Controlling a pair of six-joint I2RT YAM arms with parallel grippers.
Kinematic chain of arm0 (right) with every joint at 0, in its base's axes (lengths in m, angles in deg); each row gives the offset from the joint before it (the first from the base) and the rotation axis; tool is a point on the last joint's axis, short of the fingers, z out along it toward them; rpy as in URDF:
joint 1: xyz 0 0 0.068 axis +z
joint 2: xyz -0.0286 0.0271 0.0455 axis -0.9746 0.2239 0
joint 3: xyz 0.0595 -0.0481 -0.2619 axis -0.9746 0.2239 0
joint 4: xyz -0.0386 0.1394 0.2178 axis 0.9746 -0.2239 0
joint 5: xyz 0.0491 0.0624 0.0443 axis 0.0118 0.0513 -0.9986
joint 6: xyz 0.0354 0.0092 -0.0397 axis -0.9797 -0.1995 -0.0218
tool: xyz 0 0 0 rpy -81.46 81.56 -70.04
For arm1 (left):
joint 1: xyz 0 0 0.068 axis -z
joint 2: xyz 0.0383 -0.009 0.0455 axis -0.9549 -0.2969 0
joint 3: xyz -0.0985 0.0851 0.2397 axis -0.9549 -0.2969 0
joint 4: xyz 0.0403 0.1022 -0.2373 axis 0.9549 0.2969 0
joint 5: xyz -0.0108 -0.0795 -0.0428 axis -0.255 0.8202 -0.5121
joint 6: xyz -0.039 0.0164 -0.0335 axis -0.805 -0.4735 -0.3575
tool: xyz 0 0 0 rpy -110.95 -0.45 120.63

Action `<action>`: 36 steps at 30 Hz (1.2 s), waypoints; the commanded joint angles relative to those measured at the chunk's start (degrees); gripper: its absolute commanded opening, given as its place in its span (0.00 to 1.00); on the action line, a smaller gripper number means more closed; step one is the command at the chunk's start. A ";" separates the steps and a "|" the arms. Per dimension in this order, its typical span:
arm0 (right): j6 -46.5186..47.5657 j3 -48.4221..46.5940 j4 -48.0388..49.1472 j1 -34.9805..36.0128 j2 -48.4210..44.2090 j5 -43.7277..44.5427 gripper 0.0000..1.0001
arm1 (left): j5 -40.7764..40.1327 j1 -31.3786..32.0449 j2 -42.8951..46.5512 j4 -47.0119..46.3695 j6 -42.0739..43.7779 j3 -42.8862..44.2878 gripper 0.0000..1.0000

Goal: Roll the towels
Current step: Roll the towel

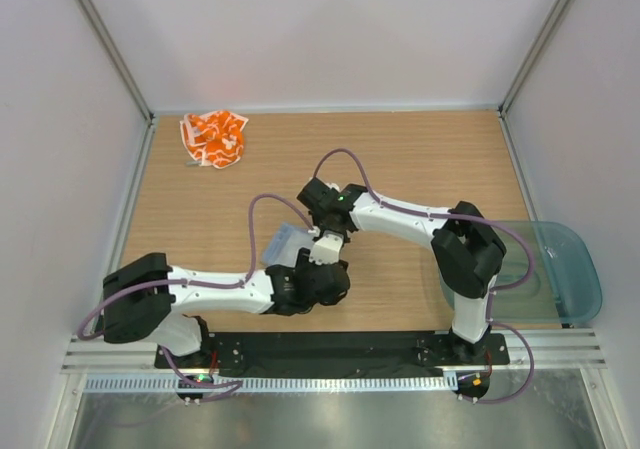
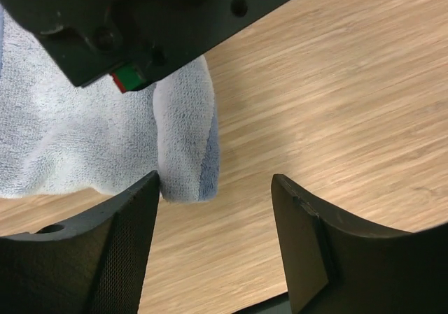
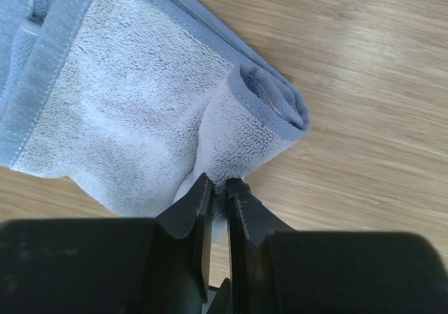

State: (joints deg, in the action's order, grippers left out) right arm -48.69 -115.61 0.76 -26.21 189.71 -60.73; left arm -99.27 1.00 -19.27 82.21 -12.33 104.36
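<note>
On the desk (image 1: pixel 420 159), centre | blue towel (image 3: pixel 133 111) part-rolled at one end | right pincer (image 3: pixel 218 191) clamped tight on the roll | left pincer (image 2: pixel 213 188) wide, empty, just beside | next, I reckon: turn the roll onward evenly | orange towel (image 1: pixel 213 139) far-left, crumpled.

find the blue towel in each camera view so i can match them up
Top external: the blue towel lies slightly left of centre, partly hidden by the arms.
Left wrist: upper left, its rolled end hanging down toward the lower-left finger.
Right wrist: fills the upper left, rolled end right of centre.
Shared landmark: the wooden table beneath it in all three.
</note>
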 commanded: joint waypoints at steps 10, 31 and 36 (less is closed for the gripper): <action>-0.10 -3.92 -0.28 0.65 0.64 -3.21 0.06 | -2.52 0.01 1.55 -6.46 1.50 -3.37 0.58; 0.25 -0.76 1.39 -1.10 0.82 -8.05 0.11 | 2.82 -2.10 4.95 -10.59 0.28 -8.89 0.00; 0.86 0.65 2.09 -3.38 0.29 -7.87 0.28 | 9.25 -6.05 10.41 -15.16 -1.04 -14.17 0.00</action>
State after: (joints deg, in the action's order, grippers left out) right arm -48.56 -115.50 1.92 -27.94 190.48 -68.14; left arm -94.68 -3.10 -12.21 71.69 -12.44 92.51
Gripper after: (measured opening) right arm 0.242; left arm 0.087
